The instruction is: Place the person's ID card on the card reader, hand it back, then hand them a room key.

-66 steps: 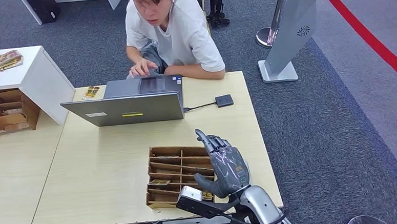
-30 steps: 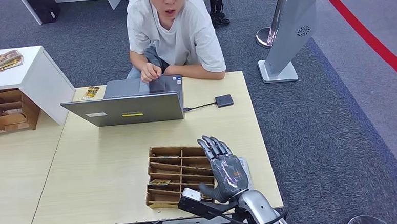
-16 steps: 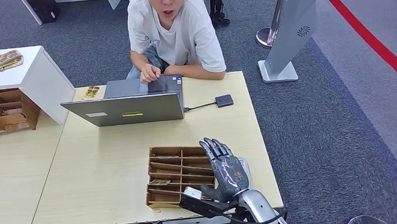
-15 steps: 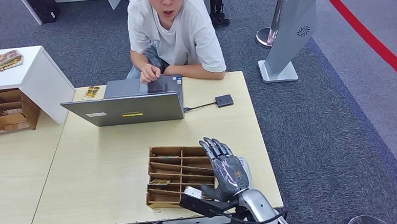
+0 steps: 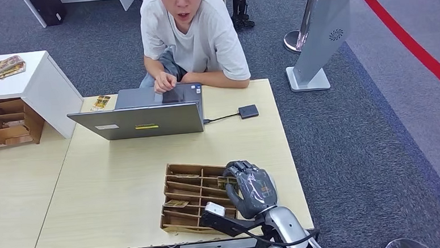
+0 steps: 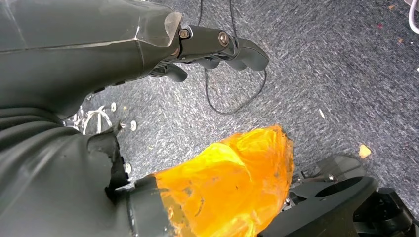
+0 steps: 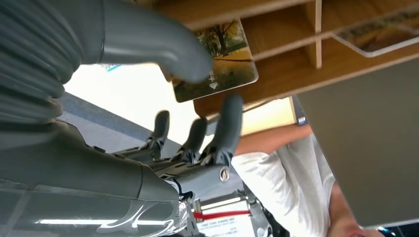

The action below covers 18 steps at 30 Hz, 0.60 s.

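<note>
Right hand (image 5: 249,186) curled over the wooden card tray (image 5: 180,212), closing around a room key card (image 7: 217,61).

In the right wrist view the thick grey thumb (image 7: 163,47) reaches over the picture-printed card while a dark finger (image 7: 228,118) closes toward its edge, so the card is about to be grasped at the tray's compartments; another printed card (image 5: 177,203) lies in a nearer slot. The tray sits on the pale wooden surface (image 5: 112,175), near its front edge. Further back stands an open laptop (image 5: 143,119), and beside it a small black card reader (image 5: 249,111) on a cable, well apart from the tray. A person (image 5: 193,37) in a white shirt leans on the far edge, one hand at the laptop. The left hand (image 6: 212,47) hangs over grey carpet (image 6: 321,74), fingers loosely bent and holding nothing.
</note>
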### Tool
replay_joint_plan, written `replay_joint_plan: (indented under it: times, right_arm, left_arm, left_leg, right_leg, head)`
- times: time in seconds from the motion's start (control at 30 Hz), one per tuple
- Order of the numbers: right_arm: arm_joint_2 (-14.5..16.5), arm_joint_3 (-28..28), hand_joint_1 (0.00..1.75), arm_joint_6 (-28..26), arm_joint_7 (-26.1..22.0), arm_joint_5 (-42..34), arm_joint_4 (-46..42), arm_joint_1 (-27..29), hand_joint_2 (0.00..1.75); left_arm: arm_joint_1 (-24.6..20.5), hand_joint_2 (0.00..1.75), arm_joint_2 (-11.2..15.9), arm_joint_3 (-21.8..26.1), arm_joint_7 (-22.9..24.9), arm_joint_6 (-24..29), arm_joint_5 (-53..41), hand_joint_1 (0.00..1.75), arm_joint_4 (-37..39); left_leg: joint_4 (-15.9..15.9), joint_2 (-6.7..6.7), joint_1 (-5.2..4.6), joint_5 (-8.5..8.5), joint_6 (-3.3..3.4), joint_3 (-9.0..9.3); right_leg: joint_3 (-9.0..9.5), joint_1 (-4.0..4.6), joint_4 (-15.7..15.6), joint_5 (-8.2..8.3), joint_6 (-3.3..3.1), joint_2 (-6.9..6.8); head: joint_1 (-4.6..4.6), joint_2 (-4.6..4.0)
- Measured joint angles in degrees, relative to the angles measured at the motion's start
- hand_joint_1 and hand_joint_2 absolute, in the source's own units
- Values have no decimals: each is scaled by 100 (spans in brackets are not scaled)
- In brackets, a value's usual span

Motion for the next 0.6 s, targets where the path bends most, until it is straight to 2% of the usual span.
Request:
replay_joint_plan:
  times: [0.6]
  right_arm:
    - [51,-23,169,7,-3,-7,-55,-14,175]
  left_arm:
    - [-2,0,0,0,0,10,-15,0,0]
  left_leg:
    - [0,1,0,0,0,4]
  right_leg:
    - [3,0,0,0,0,1]
  head:
    - [0,0]
